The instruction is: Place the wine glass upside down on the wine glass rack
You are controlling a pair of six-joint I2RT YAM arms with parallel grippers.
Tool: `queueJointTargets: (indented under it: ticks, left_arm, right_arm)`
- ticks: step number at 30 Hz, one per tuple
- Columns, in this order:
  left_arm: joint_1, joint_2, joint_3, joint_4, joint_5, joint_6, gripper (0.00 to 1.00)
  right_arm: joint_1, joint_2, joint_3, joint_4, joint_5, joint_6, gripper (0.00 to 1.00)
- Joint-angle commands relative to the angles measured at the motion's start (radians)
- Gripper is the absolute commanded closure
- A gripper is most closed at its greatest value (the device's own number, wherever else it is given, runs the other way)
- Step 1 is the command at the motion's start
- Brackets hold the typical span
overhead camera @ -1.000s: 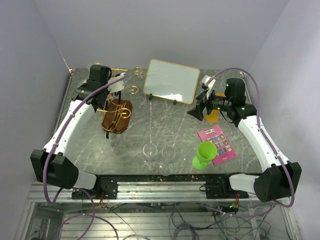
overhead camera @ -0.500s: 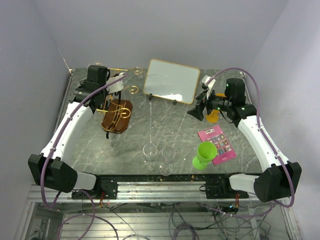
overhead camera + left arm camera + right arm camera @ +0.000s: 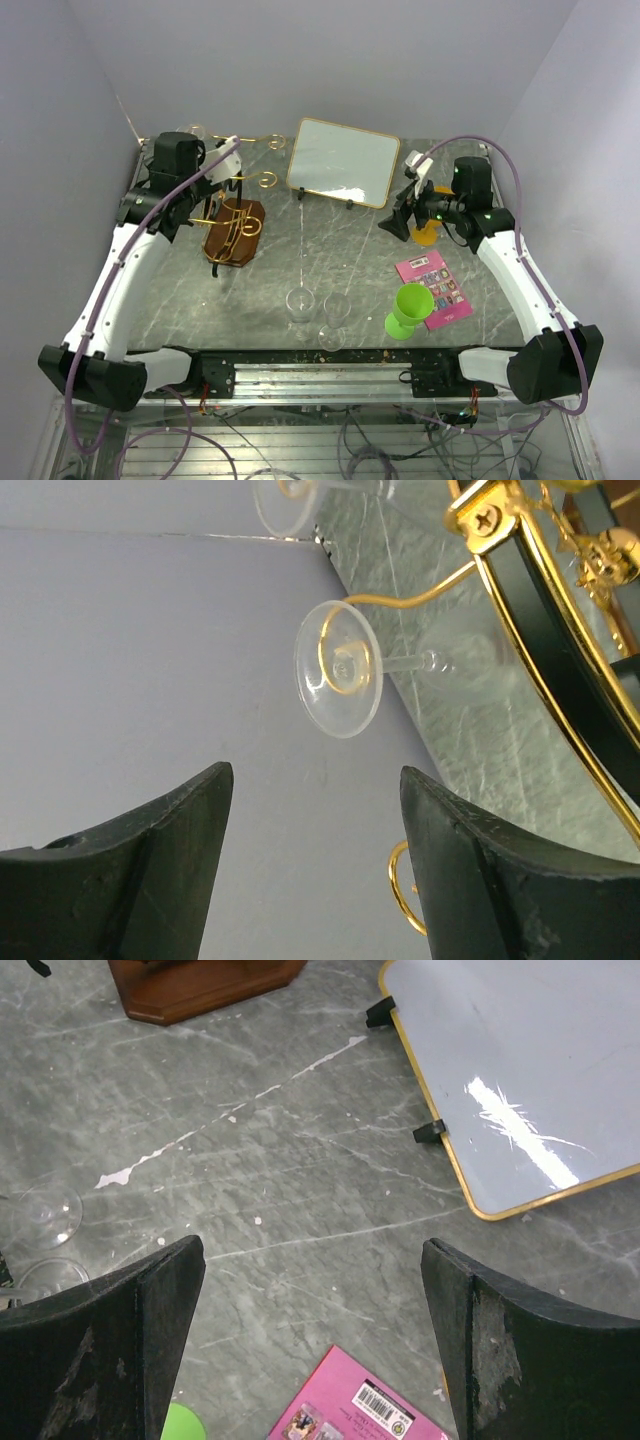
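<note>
Left fingers pulled back leftward from rack, spread wider than before, holding nothing. Wine glass hangs on rack's far-left curl, foot seated on gold wire, bowl toward worktop, clear of fingers. Right fingers unmoved, well right of rack, wide apart, empty.
</note>
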Motion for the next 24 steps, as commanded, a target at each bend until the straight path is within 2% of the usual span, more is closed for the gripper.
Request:
queueJointTargets:
  ticks: [1,4,7,11,17,24]
  left_arm:
    - [-0.003,-0.063,0.054,0.029,0.089,-0.141,0.20]
    - [0.000,-0.093,0.079,0.039,0.142,-0.249,0.13]
    - [0.020,-0.123,0.086,0.051,0.201,-0.361,0.01]
    - [0.053,-0.161,0.082,0.078,0.246,-0.448,0.00]
    - [0.074,-0.177,0.074,0.094,0.256,-0.473,0.00]
    - [0.104,-0.174,0.022,0.124,0.222,-0.484,0.00]
  right_arm:
    - [0.026,-0.020,0.073,-0.104,0.035,-0.056,0.11]
    - [0.059,-0.015,0.130,-0.207,0.021,-0.113,0.12]
    - [0.122,0.009,0.208,-0.342,0.010,-0.182,0.13]
    - [0.220,0.034,0.296,-0.497,0.026,-0.245,0.15]
    - [0.357,0.043,0.361,-0.575,0.028,-0.233,0.20]
    - [0.583,0.080,0.373,-0.634,0.204,-0.216,0.25]
